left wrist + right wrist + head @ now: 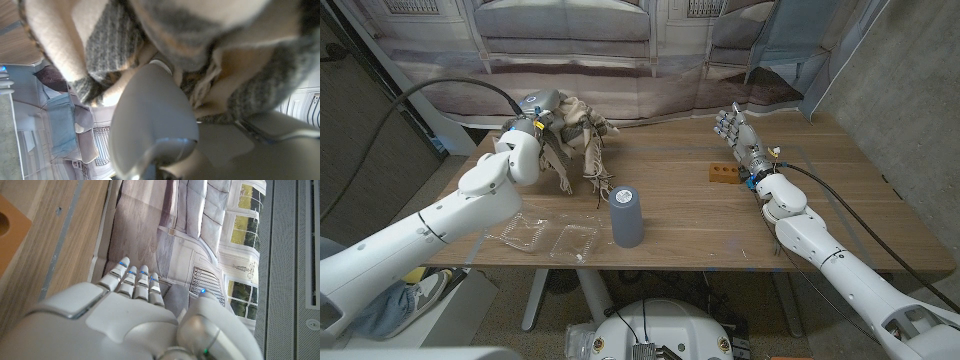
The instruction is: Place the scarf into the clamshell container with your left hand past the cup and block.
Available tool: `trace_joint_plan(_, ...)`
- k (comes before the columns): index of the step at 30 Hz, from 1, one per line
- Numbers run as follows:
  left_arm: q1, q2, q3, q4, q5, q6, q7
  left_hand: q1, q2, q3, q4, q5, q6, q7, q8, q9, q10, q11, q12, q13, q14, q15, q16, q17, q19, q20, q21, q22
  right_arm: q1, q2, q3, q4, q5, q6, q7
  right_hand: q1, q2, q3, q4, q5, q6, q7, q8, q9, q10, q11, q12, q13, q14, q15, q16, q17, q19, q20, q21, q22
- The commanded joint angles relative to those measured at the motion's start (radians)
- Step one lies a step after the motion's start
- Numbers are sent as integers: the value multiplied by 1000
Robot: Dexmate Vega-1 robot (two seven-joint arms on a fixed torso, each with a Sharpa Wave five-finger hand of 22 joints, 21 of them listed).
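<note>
Scarf [578, 140], beige-and-grey, hangs bunched in the left hand [535, 122], lifted over the table's [820, 215] far left. Nearer lie the open clamshell container [555, 238] and grey cup [625, 216]; the orange block [722, 175] sits right. Right hand [738, 135] stands empty, fingers extended.

L hand [533, 118] up at far-left of wooden worktop [800, 215], gripping tan/grey scarf [582, 135]; scarf bunched at hand, loose ends w/ fringe hang down to worktop. Grey cup [626, 215] upright near front edge, centre, just in front of scarf ends. Clear clamshell container [552, 236] lying open at front-left edge, beside cup, under L forearm. Orange block [722, 174] right of centre, well apart from cup. R hand [737, 132] just behind block, fingers apart & pointing level toward the back, holding nothing.
</note>
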Motion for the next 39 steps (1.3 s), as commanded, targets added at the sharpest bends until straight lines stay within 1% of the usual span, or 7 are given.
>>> trace_joint_plan(1, 82, 31, -92, -48, -35, -34, 30, 15, 31, 79, 9, 15, 32, 23, 7, 2, 13, -9, -2, 5, 130, -224, 5, 19, 131, -187, 13, 1, -6, -3, -2, -16, -9, 2, -7, -2, 11, -3, 1, -3, 11, 3, -2, 3, 7, -2, -5, 6, 6, -2, 0, 3, 5, 2, -3, 4)
trace_joint_plan(3, 114, 33, -125, -50, -59, -69, 56, 14, 31, 80, 9, 15, 34, 24, 7, 0, 14, -12, -3, 7, 129, -224, 4, 20, 129, -187, 16, 0, -9, -3, 0, -24, -8, 0, -12, -2, 11, -4, 1, -3, 11, 3, -2, 3, 7, -1, -5, 6, 6, -1, 0, 3, 5, 2, -3, 4)
trace_joint_plan(6, 133, 46, -141, -69, -57, -57, 56, 13, 31, 81, 9, 15, 34, 24, 7, 1, 15, -11, -4, 9, 129, -224, 3, 22, 128, -188, 19, -1, -11, -5, -1, -30, -12, 2, -14, -2, 11, -4, 1, -4, 10, 3, -2, 3, 7, -1, -5, 6, 6, -1, 0, 3, 5, 2, -3, 4)
trace_joint_plan(15, 220, 80, -244, -100, -105, -83, 74, 9, 28, 85, 9, 15, 38, 24, 10, 1, 19, -12, -6, 15, 136, -226, 4, 26, 125, -190, 28, -2, -4, -4, -7, -33, -17, -5, -12, -2, 12, -5, 1, -4, 10, 2, -2, 3, 7, -1, -6, 6, 6, -1, 0, 3, 6, 2, -4, 4)
trace_joint_plan(17, 249, 74, -289, -84, -154, -143, 79, 8, 28, 86, 9, 14, 40, 22, 10, 0, 20, -9, -7, 17, 135, -223, 3, 27, 123, -190, 31, -3, -2, 0, -9, -30, -14, -11, -14, -2, 12, -5, 0, -4, 10, 3, -2, 3, 7, -2, -6, 6, 6, -2, 0, 3, 6, 2, -4, 4)
trace_joint_plan(27, 252, 93, -303, -73, -172, -193, 57, -1, 25, 89, 12, 13, 39, 22, 9, -2, 20, -11, -12, 25, 139, -227, 2, 33, 119, -191, 42, -4, -1, -1, -15, -31, -23, -18, -19, -2, 12, -6, 0, -4, 10, 2, -2, 3, 8, -1, -6, 6, 7, -2, 0, 3, 6, 3, -4, 4)
trace_joint_plan(39, 325, 121, -384, -106, -185, -204, 48, -8, 22, 93, 12, 11, 41, 18, 11, -3, 22, -9, -18, 34, 140, -229, 0, 41, 111, -192, 54, -6, 1, -6, -15, -40, -28, -30, -27, -2, 13, -7, -1, -4, 10, 3, -2, 3, 7, -1, -6, 6, 7, -2, 0, 3, 6, 3, -5, 4)
